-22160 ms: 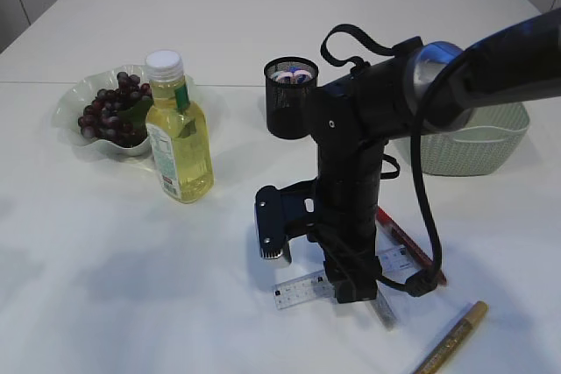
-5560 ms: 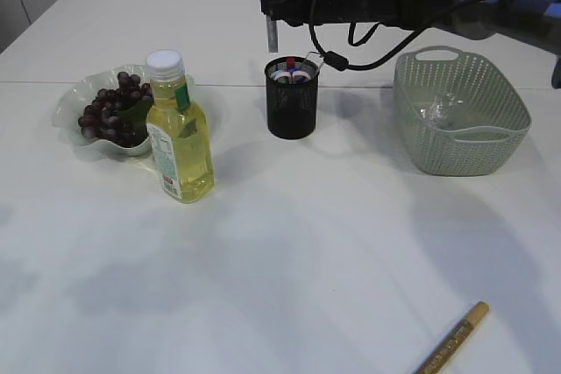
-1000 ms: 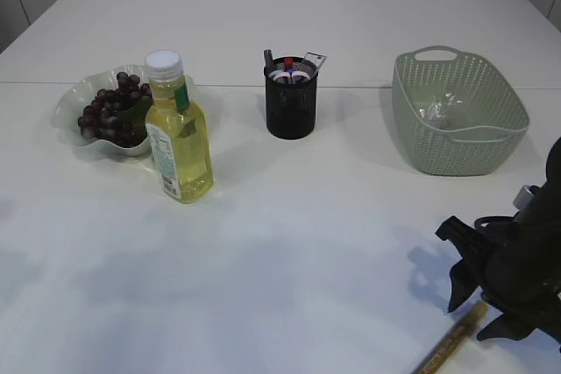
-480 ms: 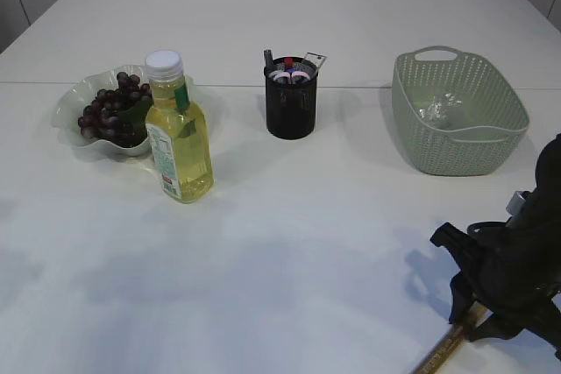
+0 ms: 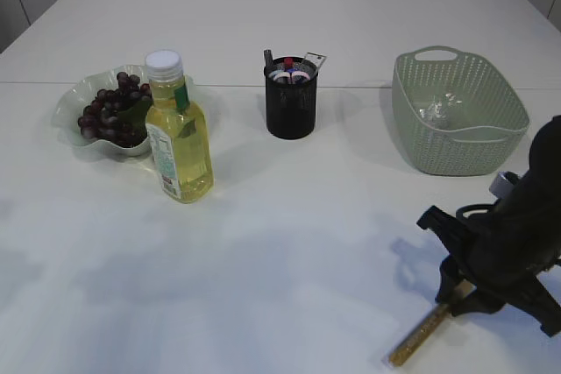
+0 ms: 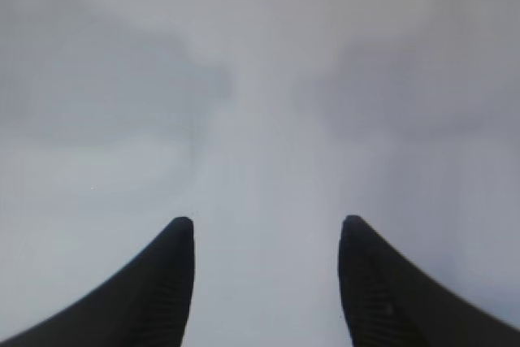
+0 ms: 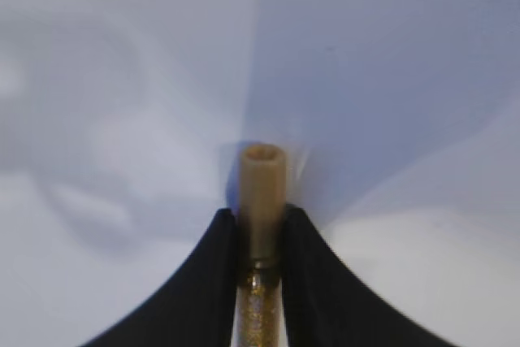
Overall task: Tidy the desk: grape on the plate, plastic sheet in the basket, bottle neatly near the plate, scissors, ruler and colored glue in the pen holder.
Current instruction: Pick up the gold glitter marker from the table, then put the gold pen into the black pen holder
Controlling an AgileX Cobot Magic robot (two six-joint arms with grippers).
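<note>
**Glue pen pinched at lower right**

Closed on the glue pen (image 7: 262, 201), right gripper (image 7: 260, 237): in the right wrist view, both dark fingers (image 7: 213, 274) pressed against the tube just below its pale cap, cap poking out beyond the tips. In the exterior view, the same gripper (image 5: 456, 291) low at the lower right of the frame, glittery gold body of the pen (image 5: 419, 336) slanting out toward the bottom edge, far end apparently on the table (image 5: 289, 234).

Left gripper (image 6: 266, 241) parted and empty, nothing between the fingertips but blurred pale surface.

Likely light, stiff and slim; smooth round barrel, so prone to roll or swivel in a two-point pinch. Held near one end, hence a tendency to droop or pivot when lifted. Better hold nearer the middle, squarely across the barrel; otherwise slow lift and gentle carry.

Destination at upper centre: black mesh pen holder (image 5: 290, 111), already stocked with several items, so a narrow gap for insertion, pen upright, cap or tip first. Grapes (image 5: 110, 113) on the plate (image 5: 70, 102) at upper left, bottle (image 5: 178, 133) just beside it, basket (image 5: 459, 111) at upper right with a clear crumpled sheet (image 5: 441, 109) inside.
</note>
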